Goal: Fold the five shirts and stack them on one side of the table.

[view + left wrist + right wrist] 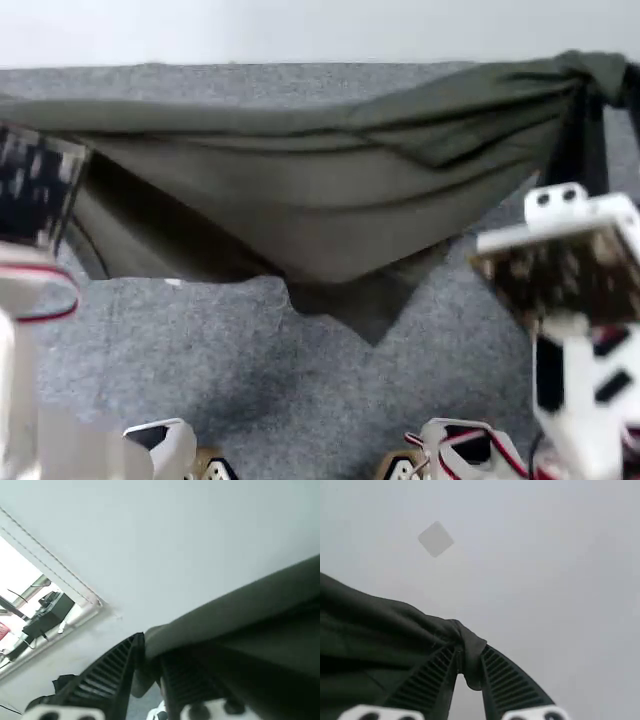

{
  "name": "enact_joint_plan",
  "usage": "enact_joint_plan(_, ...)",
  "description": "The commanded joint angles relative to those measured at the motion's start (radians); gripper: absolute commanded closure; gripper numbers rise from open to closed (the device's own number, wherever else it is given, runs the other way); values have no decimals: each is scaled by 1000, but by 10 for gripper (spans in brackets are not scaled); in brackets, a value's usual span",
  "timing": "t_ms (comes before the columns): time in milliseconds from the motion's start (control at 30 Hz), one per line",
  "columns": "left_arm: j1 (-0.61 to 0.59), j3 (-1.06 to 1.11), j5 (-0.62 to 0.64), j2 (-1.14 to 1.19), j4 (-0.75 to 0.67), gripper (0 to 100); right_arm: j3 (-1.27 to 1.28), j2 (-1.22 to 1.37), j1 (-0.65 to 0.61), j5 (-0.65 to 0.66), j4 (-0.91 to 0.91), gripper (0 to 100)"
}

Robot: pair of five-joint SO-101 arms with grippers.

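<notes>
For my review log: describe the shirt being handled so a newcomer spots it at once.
Look above the grey table. The shirt hangs stretched between the left claw and the right claw. It is dark olive green, sagging in long folds.

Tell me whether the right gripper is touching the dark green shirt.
Touching. The right wrist view shows a bunched edge of the shirt pinched in the right gripper.
</notes>
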Motion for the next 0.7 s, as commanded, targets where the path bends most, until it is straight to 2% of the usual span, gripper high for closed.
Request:
enact_joint_plan(0,-2,-28,-8,-72,9,986,-12,-59,4,8,-4,988)
enact_joint_plan(167,-2,-27,-8,-166,9,986,-12,-154,38,41,-8,988)
enact_joint_plan(400,-2,-15,-9,-203,15,986,-6,-171,159,60,-200,988)
enact_joint_plan(533,0,133,-9,-207,15,986,-5,-79,157,68,-193,988)
enact_joint_plan(667,0,374,-61,-210,15,986,-5,48,139,66,-54,988)
